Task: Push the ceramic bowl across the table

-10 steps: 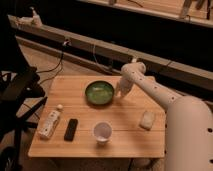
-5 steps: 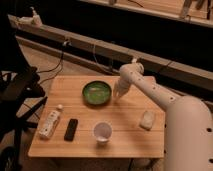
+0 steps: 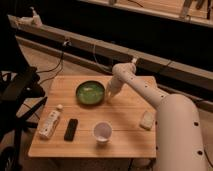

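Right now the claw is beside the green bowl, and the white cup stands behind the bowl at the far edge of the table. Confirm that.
Not quite. The claw is beside the green bowl, but the white cup stands in front of the bowl, near the table's front edge, as the camera view shows.

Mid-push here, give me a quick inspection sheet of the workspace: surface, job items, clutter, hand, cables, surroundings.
Surface: light wooden table, plank grain visible.
Job's things: green bowl upright on the far half of the table, left of the hand.
Clutter: bottle lying near the left edge; dark remote beside it; white cup upright near the front edge; pale block at the right side.
Hand: hand is down at the bowl's right rim; contact cannot be confirmed.
Cables: cable hanging from the rail behind the table.
Surroundings: rail behind; dark chair at left; robot body at right.
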`<move>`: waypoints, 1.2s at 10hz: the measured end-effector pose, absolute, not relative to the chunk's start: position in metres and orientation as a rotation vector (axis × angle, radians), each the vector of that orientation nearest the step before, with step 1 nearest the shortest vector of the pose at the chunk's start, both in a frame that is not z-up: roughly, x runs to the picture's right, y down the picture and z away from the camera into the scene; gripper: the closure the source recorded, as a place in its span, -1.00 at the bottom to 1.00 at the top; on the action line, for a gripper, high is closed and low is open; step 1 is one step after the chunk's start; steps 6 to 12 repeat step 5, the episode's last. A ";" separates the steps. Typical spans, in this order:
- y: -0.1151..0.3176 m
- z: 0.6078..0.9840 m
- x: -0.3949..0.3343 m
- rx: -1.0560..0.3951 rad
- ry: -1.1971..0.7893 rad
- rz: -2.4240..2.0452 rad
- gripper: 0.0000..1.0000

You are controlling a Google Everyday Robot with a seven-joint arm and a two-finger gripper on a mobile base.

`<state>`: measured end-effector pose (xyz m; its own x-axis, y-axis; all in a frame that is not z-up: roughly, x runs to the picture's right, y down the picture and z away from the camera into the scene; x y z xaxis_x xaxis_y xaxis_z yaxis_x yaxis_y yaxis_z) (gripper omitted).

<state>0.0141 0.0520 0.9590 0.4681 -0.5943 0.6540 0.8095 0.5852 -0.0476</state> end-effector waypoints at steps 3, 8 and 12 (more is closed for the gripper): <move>0.058 0.957 -0.027 -0.374 -0.719 -0.938 1.00; 0.061 0.951 -0.059 -0.348 -0.746 -0.982 0.97; 0.061 0.951 -0.059 -0.348 -0.746 -0.982 0.97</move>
